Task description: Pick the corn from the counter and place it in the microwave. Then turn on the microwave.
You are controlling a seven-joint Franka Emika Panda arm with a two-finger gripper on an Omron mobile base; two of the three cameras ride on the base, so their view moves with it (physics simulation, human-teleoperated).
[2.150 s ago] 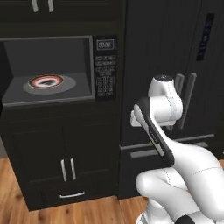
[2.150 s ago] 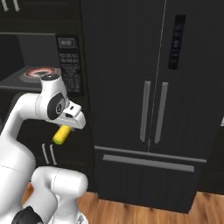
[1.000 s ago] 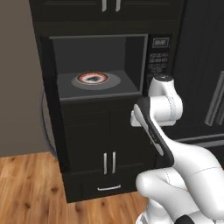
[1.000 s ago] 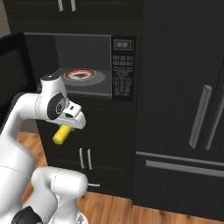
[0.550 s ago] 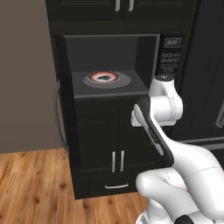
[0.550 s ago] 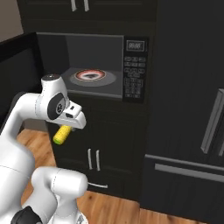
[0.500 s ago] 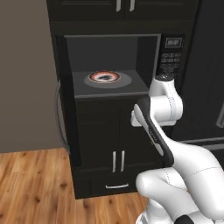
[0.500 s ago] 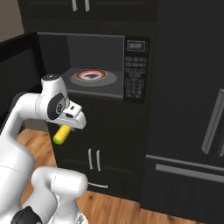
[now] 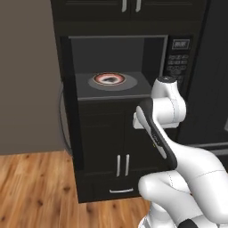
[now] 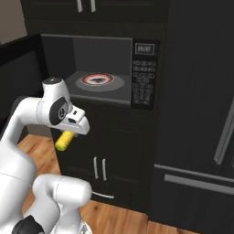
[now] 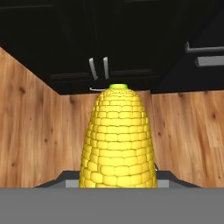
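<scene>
One step done: I have the corn (image 10: pixel 65 140) clamped in the gripper (image 10: pixel 68 135), hanging below the open microwave (image 10: pixel 98 75). Left: place it on the plate (image 10: pixel 96 79), shut door, start.

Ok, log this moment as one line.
gripper: shut on corn | microwave: door open | turntable plate: bare | corn: not yet inside

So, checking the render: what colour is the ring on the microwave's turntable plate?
Red, around a dark centre; the turntable plate shows best in the left base view.
</scene>
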